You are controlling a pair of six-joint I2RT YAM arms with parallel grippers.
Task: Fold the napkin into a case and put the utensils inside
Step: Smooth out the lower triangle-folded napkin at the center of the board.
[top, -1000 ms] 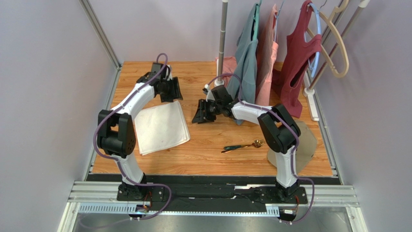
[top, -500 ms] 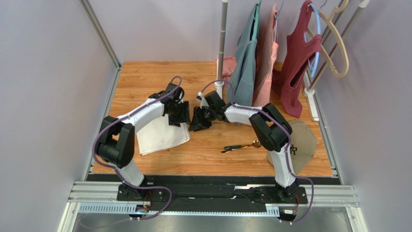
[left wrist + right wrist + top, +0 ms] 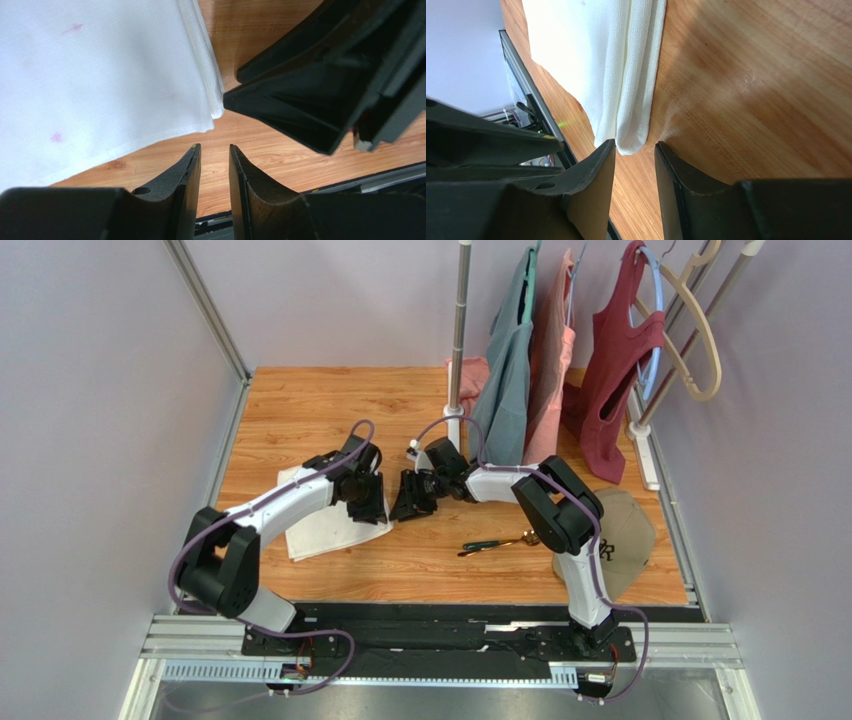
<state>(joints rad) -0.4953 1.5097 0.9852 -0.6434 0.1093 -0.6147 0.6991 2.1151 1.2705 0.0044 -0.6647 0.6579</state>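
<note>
**Two grippers are seen nose to nose at the corner of a folded napkin.**

The wooden table (image 3: 300, 400) is backed by garments (image 3: 520, 370) hung at the far right. The white napkin (image 3: 320, 525) is laid folded in layers on the left half, and a beige cap (image 3: 630, 535) is set at the right edge. The left gripper (image 3: 215, 150) and right gripper (image 3: 635, 147) are poised at the napkin's right corner, each with fingers drawn almost together and nothing held. The utensils (image 3: 500, 543) are laid on bare wood right of centre, well apart from the napkin.
</note>
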